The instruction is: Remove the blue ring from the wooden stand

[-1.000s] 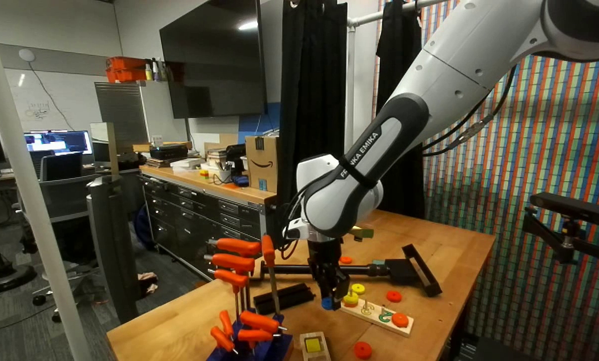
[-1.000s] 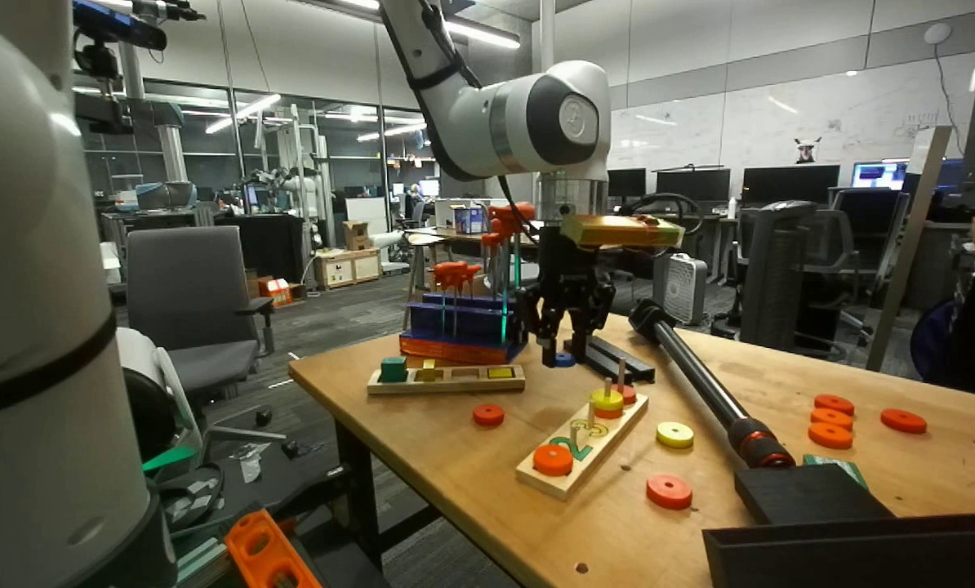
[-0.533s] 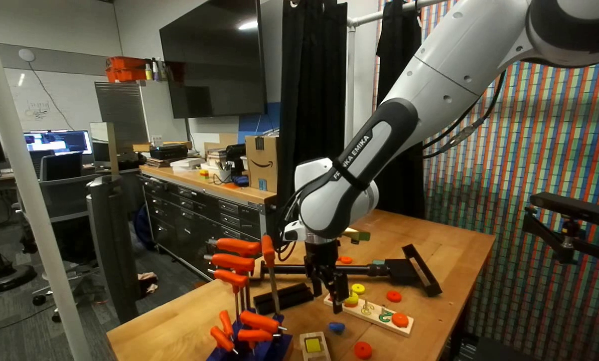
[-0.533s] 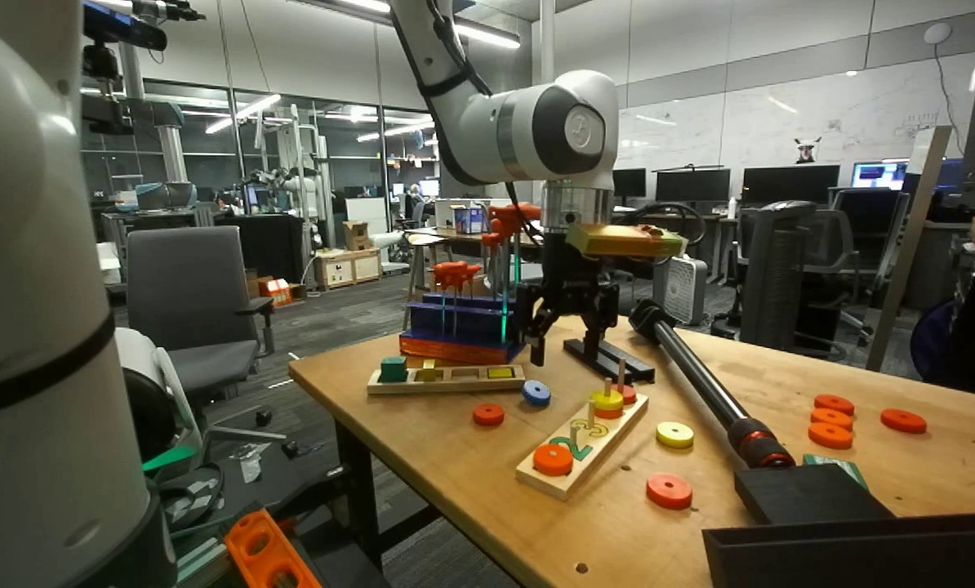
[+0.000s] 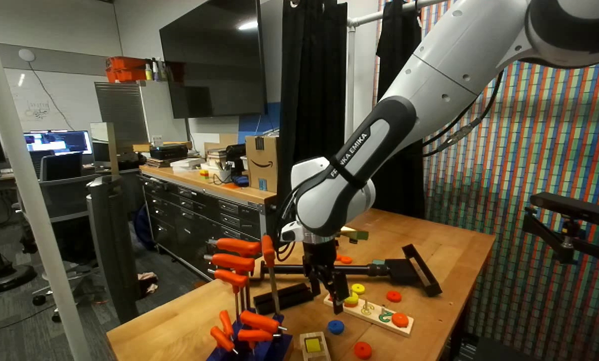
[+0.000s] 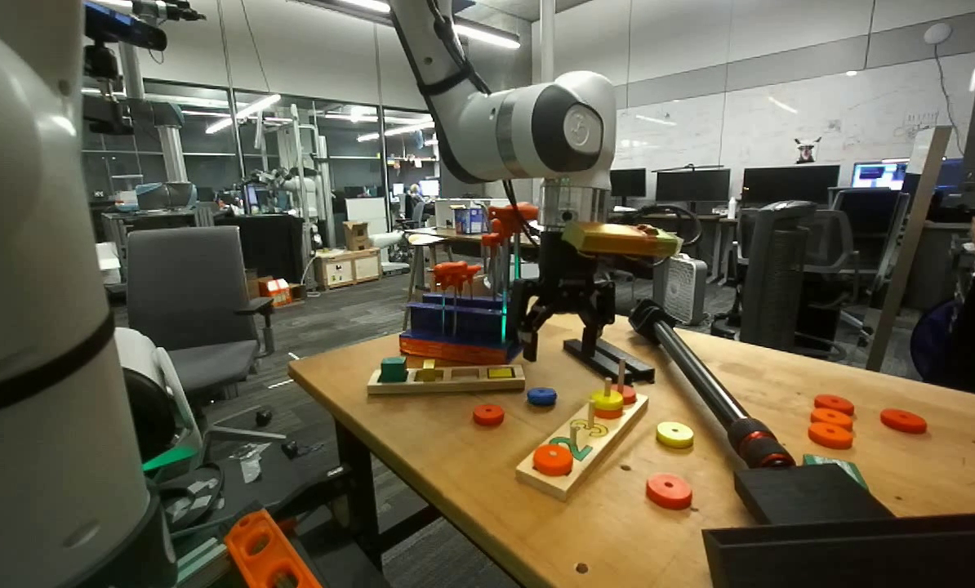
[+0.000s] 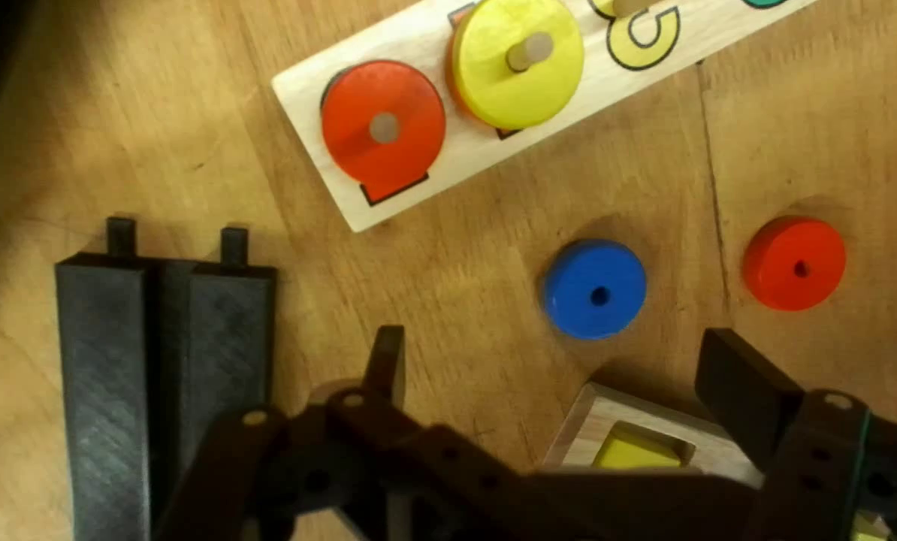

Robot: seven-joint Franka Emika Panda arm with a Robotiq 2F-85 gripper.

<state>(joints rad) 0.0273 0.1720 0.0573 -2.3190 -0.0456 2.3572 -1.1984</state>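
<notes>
Flat on the table beside the wooden stand lies the blue ring, apart from the stand. Both exterior views show the blue ring in the same place, between the stand and a shape board. Pegs on the stand carry red, yellow and orange rings. My gripper hangs above the table, its fingers wide apart with nothing between them. In the wrist view the gripper has its fingertips to either side of the blue ring and nearer the camera.
A red ring lies near the blue one. Close by are the shape board, a black grooved bar and a rack of orange-handled tools. A long black pole and more loose rings lie farther along.
The blue ring was between my fingers a second ago. My fingers have opened, the ring dropped, was tilted on its edge, and now lies flat. The arm shifted slightly.
</notes>
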